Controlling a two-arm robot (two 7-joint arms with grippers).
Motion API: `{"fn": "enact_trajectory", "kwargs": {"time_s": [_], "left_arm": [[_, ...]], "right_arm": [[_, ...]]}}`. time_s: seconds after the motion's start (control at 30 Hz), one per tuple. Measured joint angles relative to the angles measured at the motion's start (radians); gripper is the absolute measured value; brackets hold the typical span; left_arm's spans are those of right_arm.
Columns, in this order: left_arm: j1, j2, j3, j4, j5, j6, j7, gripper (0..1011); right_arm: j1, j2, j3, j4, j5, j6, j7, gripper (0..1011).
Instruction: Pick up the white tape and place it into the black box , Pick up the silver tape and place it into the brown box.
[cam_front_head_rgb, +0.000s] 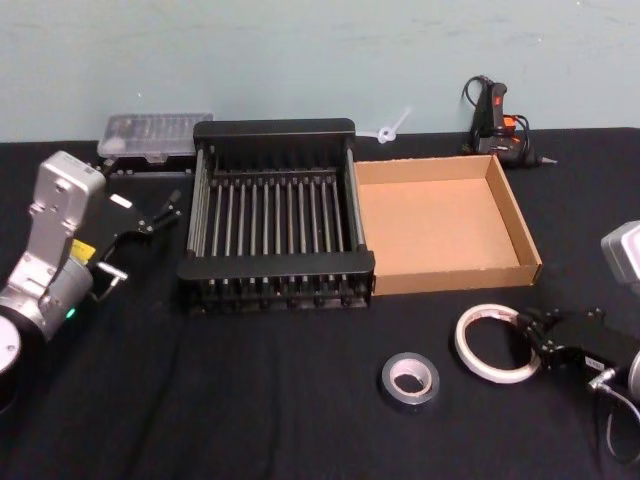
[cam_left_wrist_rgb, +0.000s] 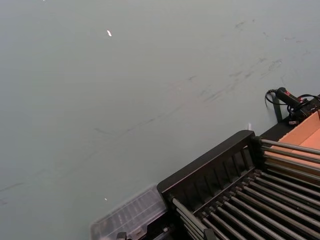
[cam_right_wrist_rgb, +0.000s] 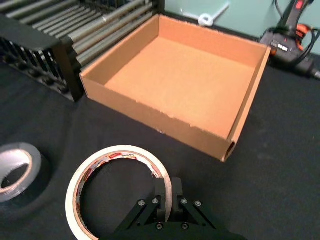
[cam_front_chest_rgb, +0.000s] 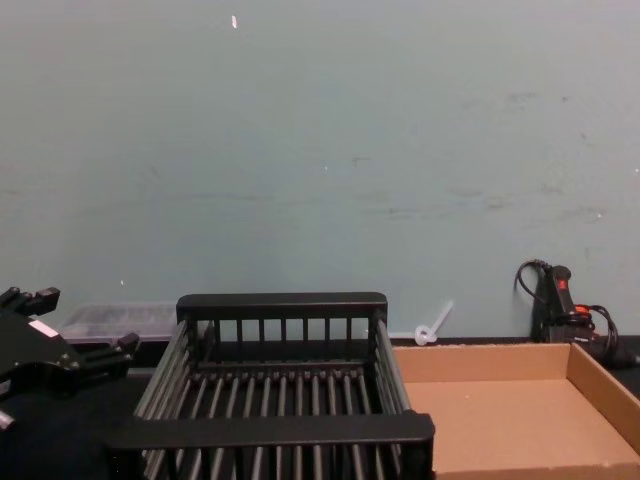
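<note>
1. Head view: flat white tape roll w/ red print on its inner face (cam_front_head_rgb: 495, 343) lies on the black cloth table (cam_front_head_rgb: 250, 400), in front of the shallow tan cardboard box (cam_front_head_rgb: 520, 235). Right gripper (cam_front_head_rgb: 528, 330) is at the roll's right wall, fingers clamped across it. Plain grey-silver duct-tape roll (cam_front_head_rgb: 410, 381) lies just left of it, apart. Big black slatted plastic crate (cam_front_head_rgb: 275, 275) touches the cardboard box's left wall; both hold nothing. Left gripper (cam_front_head_rgb: 165, 210) hangs left of the crate, fingers spread, holding nothing.
2. Left wrist view: crate's back rim (cam_left_wrist_rgb: 210, 160), a clear plastic case (cam_left_wrist_rgb: 130, 217) left of it, a black glue gun (cam_left_wrist_rgb: 292, 102) by the wall.
3. Right wrist view: 2 fingers (cam_right_wrist_rgb: 161, 192) pinch the white roll's wall (cam_right_wrist_rgb: 100, 165), 1 inside the hole, 1 outside. Probably light, stiff, smooth-sided; a wall pinch suits it, tho the roll could swing. Silver roll (cam_right_wrist_rgb: 17, 170) looks thicker, prob heavier; same hold.
4. Chest view: left gripper (cam_front_chest_rgb: 60, 345) beside the crate (cam_front_chest_rgb: 280, 305), well clear. Route to the crate passes over the cardboard box's front left corner + crate's thick front rim; needs lift.
</note>
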Motion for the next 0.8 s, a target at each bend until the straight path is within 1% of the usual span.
{"fn": "enact_trajectory", "kwargs": {"time_s": [0.2,0.37,0.63,0.7,0.8], "left_arm": [[0.0,0.0,0.0,0.0,0.0,0.0,0.0,1001],[0.0,0.0,0.0,0.0,0.0,0.0,0.0,1001],[0.0,0.0,0.0,0.0,0.0,0.0,0.0,1001],[0.0,0.0,0.0,0.0,0.0,0.0,0.0,1001],[0.0,0.0,0.0,0.0,0.0,0.0,0.0,1001]], "right_arm": [[0.0,0.001,0.009,-0.021,0.011,-0.011,0.009,80],[0.017,-0.001,0.009,-0.027,0.013,-0.023,0.013,80],[0.079,-0.026,-0.013,-0.005,0.001,-0.05,0.015,80],[0.11,-0.038,-0.027,0.011,-0.008,-0.06,0.02,80],[0.141,-0.054,-0.044,0.027,-0.017,-0.071,0.023,80]]}}
